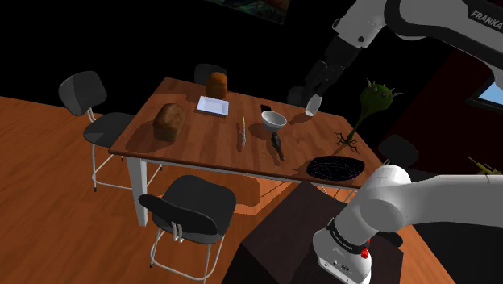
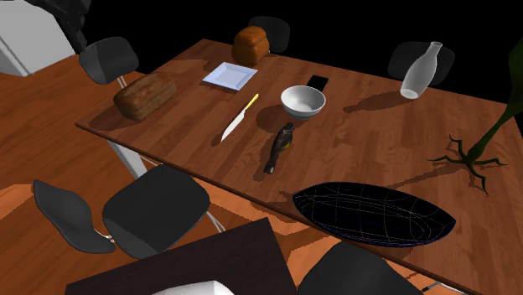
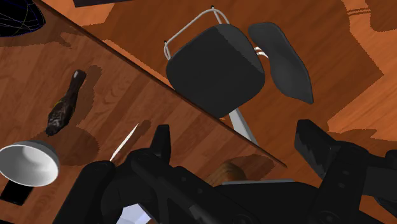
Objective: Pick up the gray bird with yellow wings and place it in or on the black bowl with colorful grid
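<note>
Your pincer is spread wide, holding nothing, high above the table. The bird lies well apart from it, mid-table, between the white bowl and the black bowl at the stand-side edge.

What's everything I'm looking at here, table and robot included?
Table: one, brown wood, centre.
Chairs: six, black, around the table.
Bird: one, dark gray with yellow, lying mid-table.
Black bowl: one, thin coloured grid lines, table edge near the bird.
White bowl: one, beside the bird.
Knife: one, yellow handle, beside the bird.
Plate: one, white, square.
Loaves: two, brown.
Phone: one, black, by the white bowl.
Bottle: one, white.
Plant: one, green.
Arm: one, white.
Gripper: one, black, open, above the table.
</note>
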You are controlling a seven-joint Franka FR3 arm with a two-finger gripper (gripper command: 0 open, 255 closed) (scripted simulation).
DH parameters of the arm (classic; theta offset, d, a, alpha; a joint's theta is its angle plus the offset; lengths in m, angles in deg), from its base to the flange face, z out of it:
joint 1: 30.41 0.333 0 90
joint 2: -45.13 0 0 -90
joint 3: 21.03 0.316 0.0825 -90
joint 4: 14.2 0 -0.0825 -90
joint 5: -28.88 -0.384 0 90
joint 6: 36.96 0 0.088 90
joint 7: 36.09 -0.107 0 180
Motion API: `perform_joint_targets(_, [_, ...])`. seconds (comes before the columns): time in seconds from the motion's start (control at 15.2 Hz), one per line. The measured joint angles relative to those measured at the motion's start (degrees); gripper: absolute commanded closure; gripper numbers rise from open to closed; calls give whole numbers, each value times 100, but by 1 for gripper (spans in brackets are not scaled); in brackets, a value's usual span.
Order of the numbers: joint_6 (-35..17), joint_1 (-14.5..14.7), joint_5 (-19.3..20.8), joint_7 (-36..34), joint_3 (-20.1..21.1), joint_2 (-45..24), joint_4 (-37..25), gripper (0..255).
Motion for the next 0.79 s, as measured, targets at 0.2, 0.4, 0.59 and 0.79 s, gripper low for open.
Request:
perform_joint_targets(0.2, [-198,-46,44,28,-48,-85,139,0])
perform_joint_targets(0.4, [-631,-155,145,91,-166,-273,431,0])
perform_joint_targets(0.59, [-1028,-269,244,136,-285,-561,585,0])
perform_joint_targets(0.79, [-1514,-398,355,216,-437,-893,786,0])
